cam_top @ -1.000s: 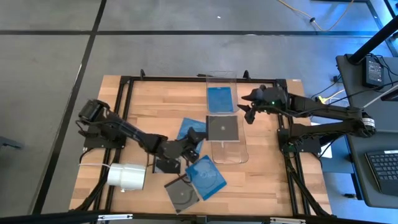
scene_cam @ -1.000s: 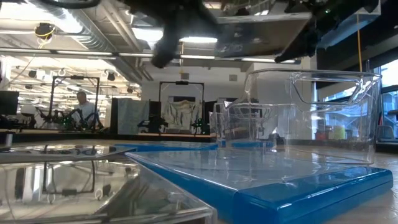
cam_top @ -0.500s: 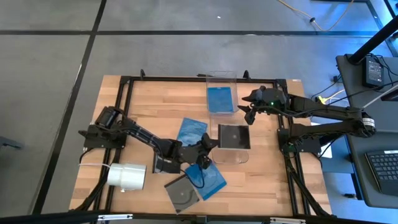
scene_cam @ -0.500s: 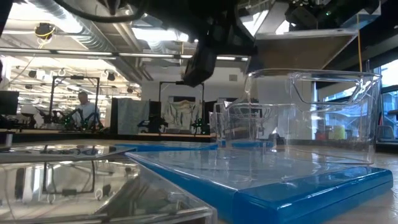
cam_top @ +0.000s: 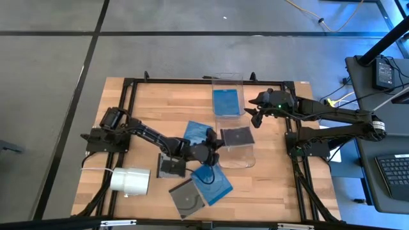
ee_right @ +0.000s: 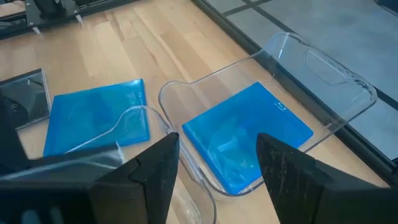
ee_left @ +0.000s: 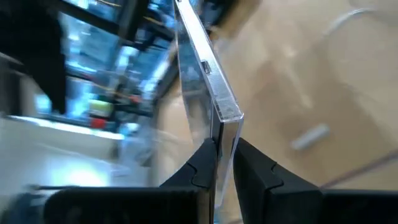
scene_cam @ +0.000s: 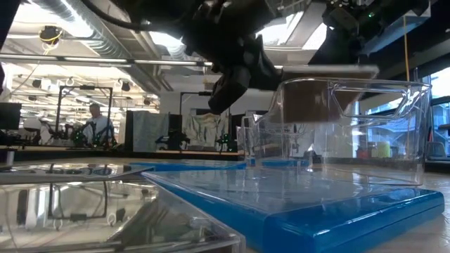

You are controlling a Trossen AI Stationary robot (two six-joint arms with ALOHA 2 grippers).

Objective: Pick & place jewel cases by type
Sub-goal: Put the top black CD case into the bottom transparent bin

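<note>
Left gripper (cam_top: 214, 145): fingers pinched tight on the edge of one dark jewel case (cam_top: 236, 136), disc showing, which I hold out over the near clear bin (cam_top: 235, 158); in the left wrist view the case (ee_left: 208, 93) stands edge-on between my two fingers (ee_left: 199, 171). Step in hand, as I judge it: lowering this dark case into the near bin. To do it well I would level the case, centre it inside the bin walls, drop below the rim and only then let go, since the grip is on a thin edge and a tilt could catch the wall. Far clear bin (cam_top: 227, 96): holds one blue jewel case (cam_top: 227, 101), so types are kept apart. Right gripper (cam_top: 254, 114): waiting just beside both bins, fingers spread and empty; it narrows my room on that side. Loose stock on the table (cam_top: 128, 108): blue case (cam_top: 196, 131) touching my arm's path, dark case (cam_top: 171, 167), blue case (cam_top: 213, 180) overlapping dark case (cam_top: 186, 199). White roll (cam_top: 131, 181): near the front left edge, well apart. Open room lies toward the far left of the table.
</note>
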